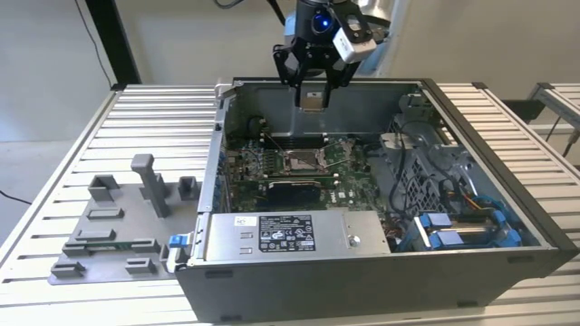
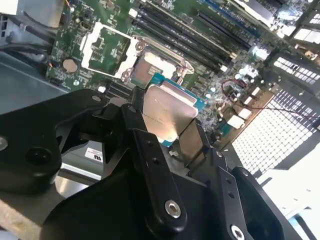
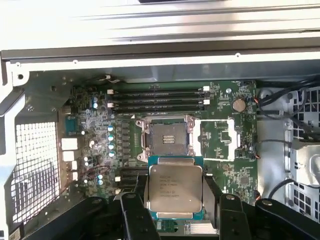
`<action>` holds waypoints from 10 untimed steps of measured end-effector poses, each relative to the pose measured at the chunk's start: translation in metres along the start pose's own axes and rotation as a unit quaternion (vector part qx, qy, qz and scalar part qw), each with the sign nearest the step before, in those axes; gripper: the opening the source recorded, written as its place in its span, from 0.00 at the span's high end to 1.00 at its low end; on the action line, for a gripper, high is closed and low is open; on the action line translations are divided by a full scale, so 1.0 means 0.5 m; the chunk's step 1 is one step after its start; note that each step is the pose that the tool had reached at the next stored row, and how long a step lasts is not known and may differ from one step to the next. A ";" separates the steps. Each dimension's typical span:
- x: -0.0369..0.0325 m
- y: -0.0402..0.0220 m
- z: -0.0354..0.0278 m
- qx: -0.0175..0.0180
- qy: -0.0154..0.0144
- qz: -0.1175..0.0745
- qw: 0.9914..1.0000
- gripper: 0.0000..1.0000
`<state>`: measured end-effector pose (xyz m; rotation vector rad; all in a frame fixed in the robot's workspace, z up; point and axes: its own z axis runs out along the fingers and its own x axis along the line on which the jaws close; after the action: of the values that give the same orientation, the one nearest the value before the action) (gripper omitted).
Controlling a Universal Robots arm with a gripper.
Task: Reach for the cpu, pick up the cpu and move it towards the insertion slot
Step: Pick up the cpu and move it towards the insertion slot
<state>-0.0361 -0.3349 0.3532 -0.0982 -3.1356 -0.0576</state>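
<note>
Wrist cameras, both of them, look down past the gripper, and I see its black fingers squeezed on the cpu. They pinch the little silver square by two of its sides, with the shiny face up.

From the exterior view, the gripper hangs above the open computer case, up at about twelve o'clock from the insertion slot. So the cpu is in the air, not in its place yet, and apart from the board.

In the first wrist view, the insertion slot sits just past the chip, at twelve o'clock from it, with its metal frame open.

I think the hold is thin, only on the edges. A bump or a quick swing could make the chip slip and fall on the green board. If it comes down crooked, it could scrape the slot.
</note>
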 end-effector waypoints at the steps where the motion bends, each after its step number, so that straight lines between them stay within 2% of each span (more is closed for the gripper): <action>1: 0.000 0.004 0.000 0.000 0.000 0.000 1.000 1.00; 6: 0.000 0.020 0.001 0.000 -0.001 0.000 1.000 1.00; 10: 0.000 0.022 0.001 0.000 -0.002 0.000 1.000 1.00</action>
<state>-0.0355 -0.3242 0.3530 -0.0982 -3.1388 -0.0577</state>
